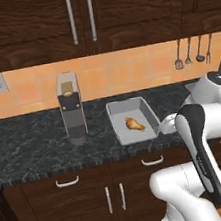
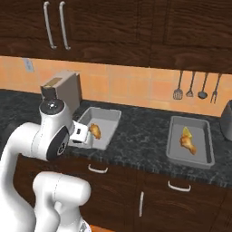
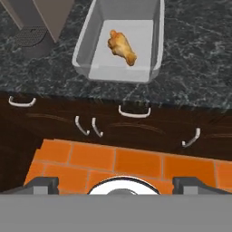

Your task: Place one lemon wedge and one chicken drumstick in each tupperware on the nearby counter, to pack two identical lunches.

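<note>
So far, two grey containers are seen on the black marbled counter (image 2: 145, 131): the left tupperware (image 2: 108, 118) holds a single chicken drumstick (image 2: 95, 131) and no wedge, while the right tupperware (image 2: 206, 140) holds a drumstick (image 2: 188, 144) with a yellow lemon wedge (image 2: 186, 132) lying just against it. The second wedge cannot be found in any view, so the left lunch is judged unfinished. The gripper (image 3: 116, 185) is held back from the counter edge, out over the orange floor tiles (image 3: 113, 161), with its fingertips (image 3: 43, 184) spread wide and nothing between them. From this position several faults can be foreseen. If the missing wedge is sought by driving or swinging without it being sighted first, time may be lost or the wrong thing approached. If the yellow wedge is taken from the right container instead, one lunch is simply emptied to fill the other. A wedge that small could also be pinched off-centre and flicked away across the stone, or dropped on the floor during carrying. On the return, the near rim of the left tupperware could be struck by a low hand and the container pushed towards the grey coffee machine (image 1: 72, 111) standing well to its left.
</note>
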